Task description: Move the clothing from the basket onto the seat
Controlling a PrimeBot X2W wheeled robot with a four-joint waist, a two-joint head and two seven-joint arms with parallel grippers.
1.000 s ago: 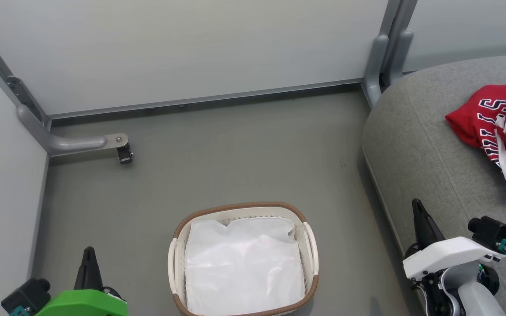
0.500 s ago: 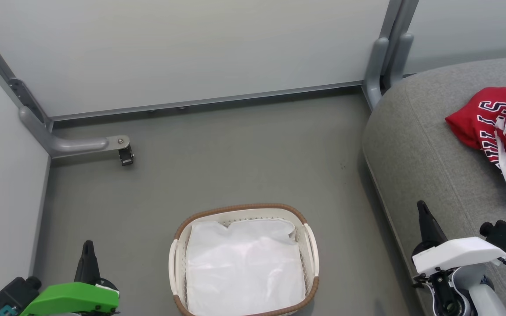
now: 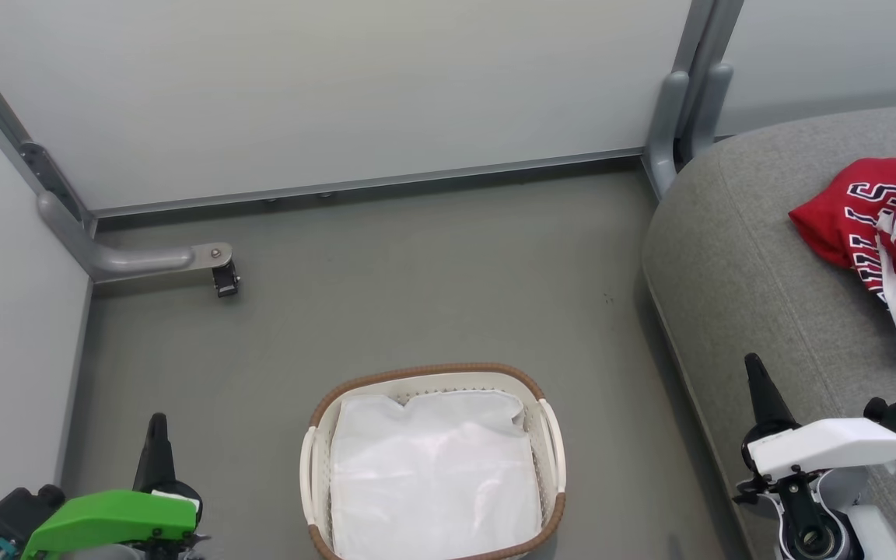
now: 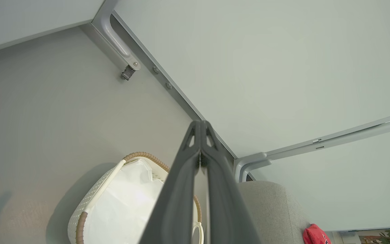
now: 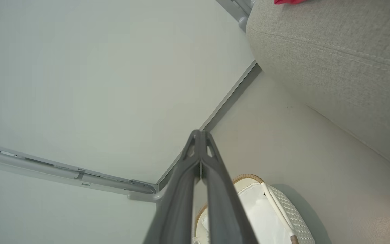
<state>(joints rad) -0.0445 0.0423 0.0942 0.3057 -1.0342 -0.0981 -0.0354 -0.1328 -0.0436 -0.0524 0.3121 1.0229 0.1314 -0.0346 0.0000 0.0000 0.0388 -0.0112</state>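
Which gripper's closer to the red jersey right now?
Right. The right gripper is by the seat's edge, where the jersey lies; the left gripper is beyond the basket.

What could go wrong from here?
1. The basket holds a white cloth; a further pick could wrongly grab it, since the red jersey lies on the seat.
2. The jersey runs off the head view's right edge, so whether all of it rests on the seat cannot be told.
3. The right gripper, shut, hangs close to the seat's edge; a swing might brush it.
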